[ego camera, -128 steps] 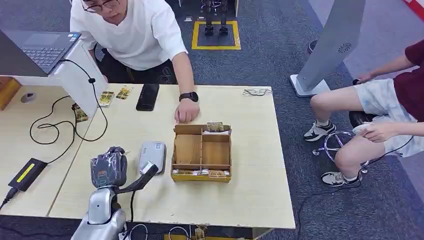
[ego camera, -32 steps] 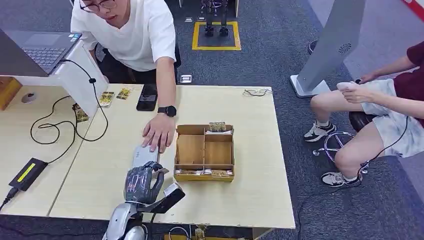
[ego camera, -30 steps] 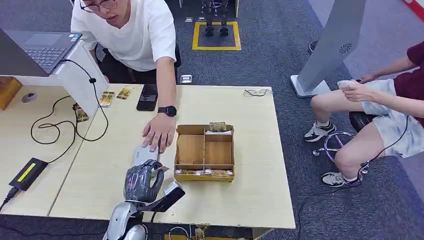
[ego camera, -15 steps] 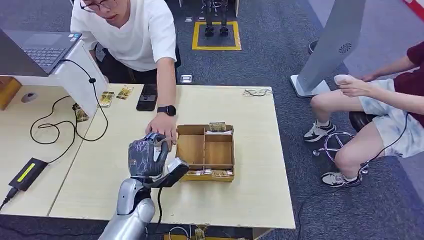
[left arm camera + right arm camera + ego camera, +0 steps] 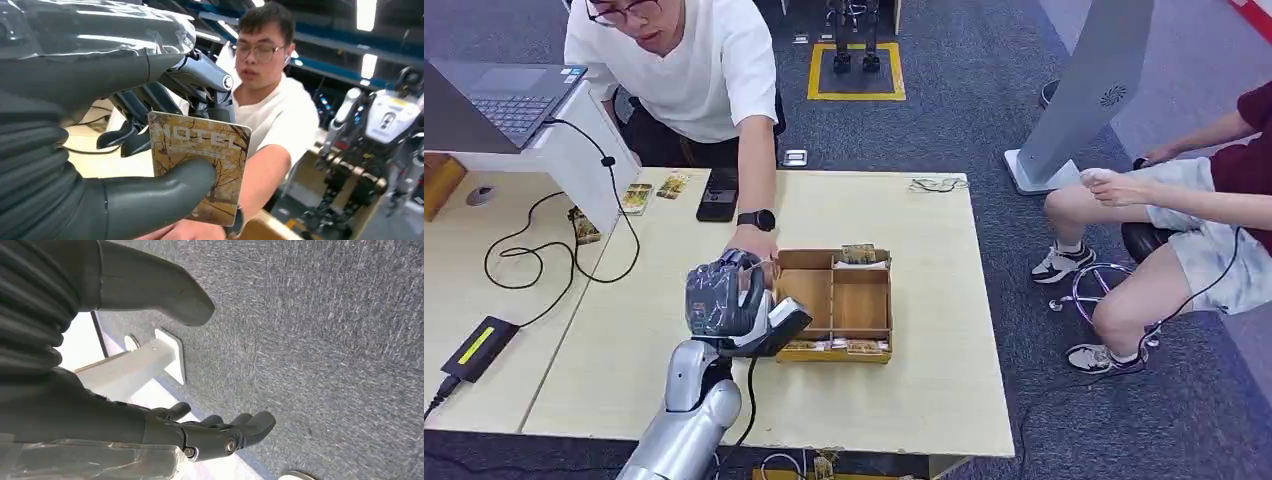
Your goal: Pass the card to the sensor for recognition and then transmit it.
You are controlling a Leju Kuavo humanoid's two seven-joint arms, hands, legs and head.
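the card (image 5: 200,165), a yellow-brown one printed "hotel", sits pinched between my left hand's (image 5: 724,300) thumb and dark fingers (image 5: 150,100), raised above the worktop (image 5: 904,400) just beside the wooden box (image 5: 832,305). a person's hand (image 5: 754,243) in a watch reaches in right behind my left hand, near the box's corner. my right hand (image 5: 150,430) hangs over grey carpet, fingers apart and lightly curled, holding nothing. a phone (image 5: 719,193) lies at the worktop's far edge.
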